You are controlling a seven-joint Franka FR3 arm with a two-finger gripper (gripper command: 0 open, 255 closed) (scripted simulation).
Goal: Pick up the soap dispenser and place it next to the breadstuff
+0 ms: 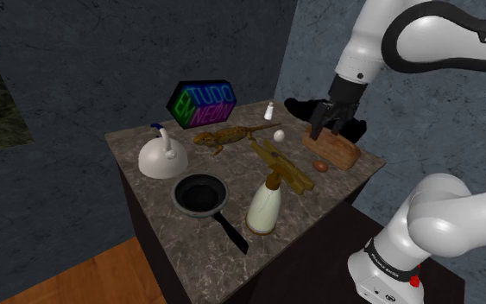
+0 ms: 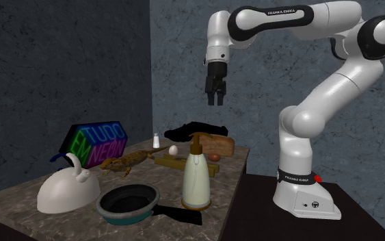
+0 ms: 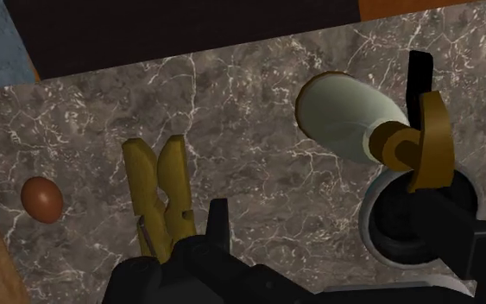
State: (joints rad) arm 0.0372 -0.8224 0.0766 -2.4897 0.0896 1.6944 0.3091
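The soap dispenser (image 1: 265, 207) (image 2: 197, 178) is a cream bottle with a brown pump, standing upright near the marble table's front edge, beside the frying pan (image 1: 201, 194). The breadstuff (image 1: 330, 148) (image 2: 216, 144) is a brown loaf at the table's far end, close to the arm. My black gripper (image 1: 325, 129) (image 2: 215, 100) hangs open well above the loaf with nothing between its fingers. In the wrist view the gripper (image 3: 336, 229) looks down at the dispenser (image 3: 349, 117), which is far below and apart from the fingers.
Between dispenser and loaf lie a yellow clothespin (image 1: 282, 166) (image 3: 159, 194) and a brown egg (image 1: 320, 165) (image 3: 41, 199). Also on the table (image 1: 159, 212): a white kettle (image 1: 161, 157), lizard figure (image 1: 228, 136), white egg (image 1: 279, 136), shaker (image 1: 269, 110), neon sign (image 1: 202, 104) and a black object (image 1: 301, 108) behind the loaf.
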